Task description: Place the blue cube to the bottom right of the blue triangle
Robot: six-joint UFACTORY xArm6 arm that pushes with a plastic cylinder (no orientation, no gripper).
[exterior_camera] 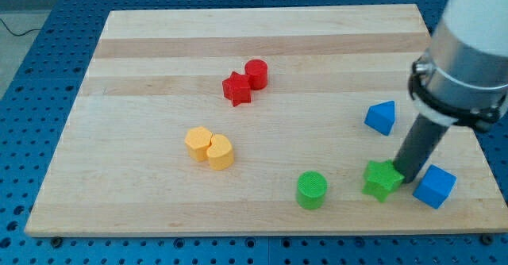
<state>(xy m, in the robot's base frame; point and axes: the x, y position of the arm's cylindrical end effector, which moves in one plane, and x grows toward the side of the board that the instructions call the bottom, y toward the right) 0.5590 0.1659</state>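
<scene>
The blue cube (pixel 434 186) lies near the board's bottom right corner. The blue triangle (pixel 381 117) lies above it and to its left, apart from it. My tip (pixel 408 177) is at the end of the dark rod, just left of the blue cube and touching or nearly touching the right side of the green star (pixel 382 179). The tip is below and slightly right of the blue triangle.
A green cylinder (pixel 312 190) lies left of the green star. A yellow hexagon (pixel 198 142) and a yellow heart (pixel 220 151) touch at centre left. A red star (pixel 236 89) and a red cylinder (pixel 255 74) touch at upper centre. The wooden board (pixel 159 59) ends just right of the cube.
</scene>
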